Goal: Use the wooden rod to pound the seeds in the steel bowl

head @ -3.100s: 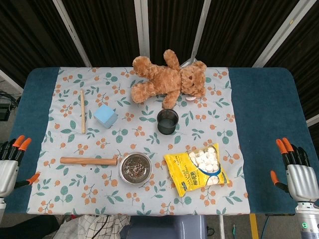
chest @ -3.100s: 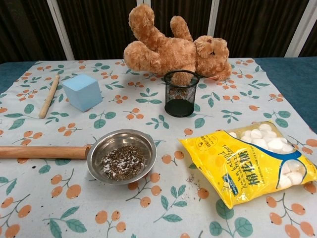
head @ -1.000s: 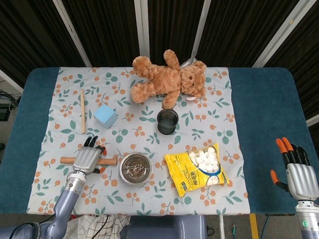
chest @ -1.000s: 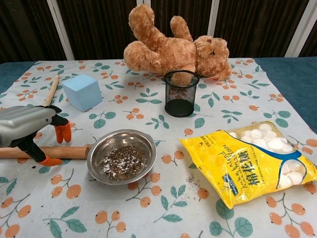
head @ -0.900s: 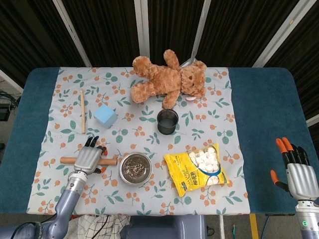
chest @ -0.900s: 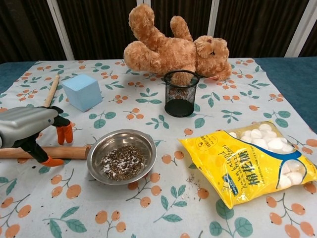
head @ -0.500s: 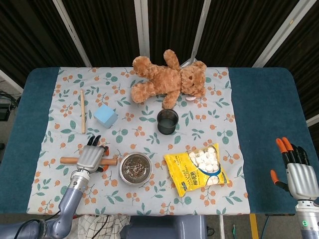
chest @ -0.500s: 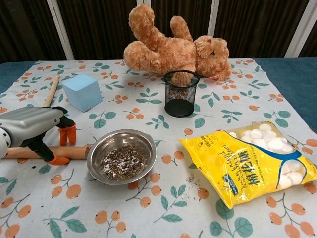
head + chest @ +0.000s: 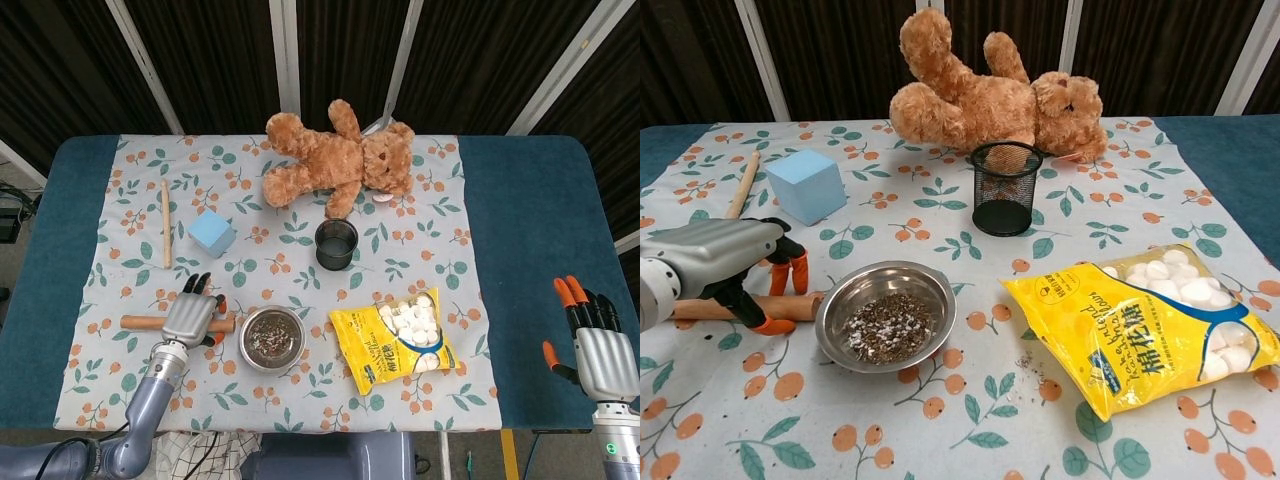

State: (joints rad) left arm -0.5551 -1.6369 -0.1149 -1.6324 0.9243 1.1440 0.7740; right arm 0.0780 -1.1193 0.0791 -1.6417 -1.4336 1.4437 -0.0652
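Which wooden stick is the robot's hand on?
The thick brown wooden rod beside the steel bowl; the thin pale stick lies untouched farther away.

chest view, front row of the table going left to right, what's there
left hand over the wooden rod → steel bowl of seeds → yellow marshmallow bag

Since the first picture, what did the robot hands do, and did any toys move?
The left robot hand came in from the table's left edge and now sits over the thick wooden rod, fingers straddling it, sliding toward the steel bowl. The rod hasn't lifted. The right robot hand, teddy bear and blue cube stayed put.
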